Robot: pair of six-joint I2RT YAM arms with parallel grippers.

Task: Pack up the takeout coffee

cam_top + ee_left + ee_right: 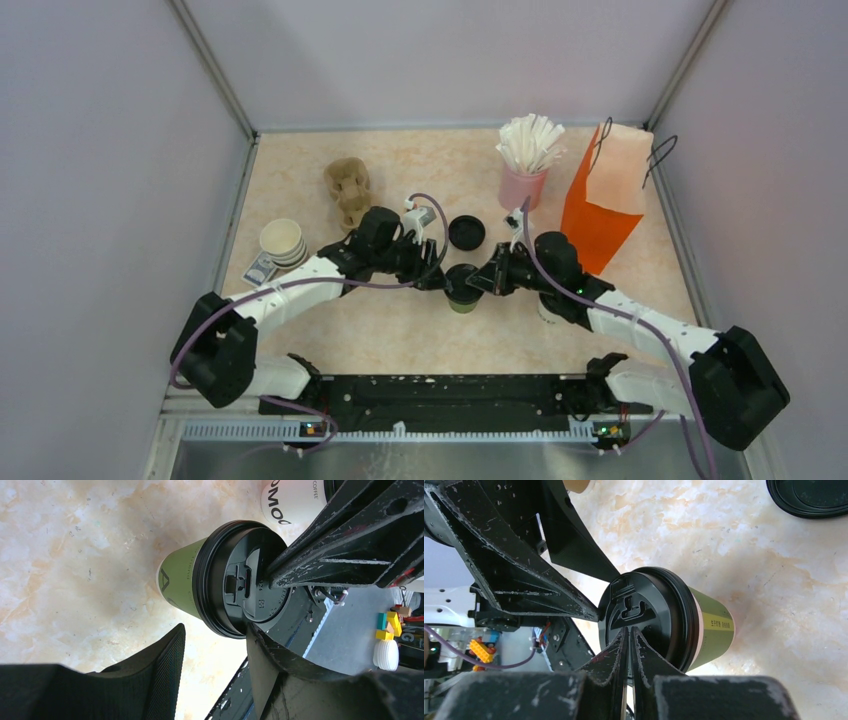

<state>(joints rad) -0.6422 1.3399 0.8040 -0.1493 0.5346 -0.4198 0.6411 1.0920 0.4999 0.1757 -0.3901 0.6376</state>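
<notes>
Olive-tan under its black lid, the takeout coffee (462, 288) stands upright on the desk (400, 330) between both arms, the right fingers (614, 655) pinched shut with tips on its lid, the left fingers (162, 665) spread open beside its rim, and the orange bag (600, 220) behind it, nearer the right arm.

The left arm (300, 288) and right arm (625, 312) hem the takeout coffee (461, 292); a loose lid (466, 232) lies behind.

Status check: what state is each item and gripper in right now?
takeout coffee: upright, lidded.
right gripper: shut, tips on its lid.
left gripper: jaws apart beside the coffee, grip unclear.
orange bag: standing, mouth open.
spare lid: lying loose.
</notes>
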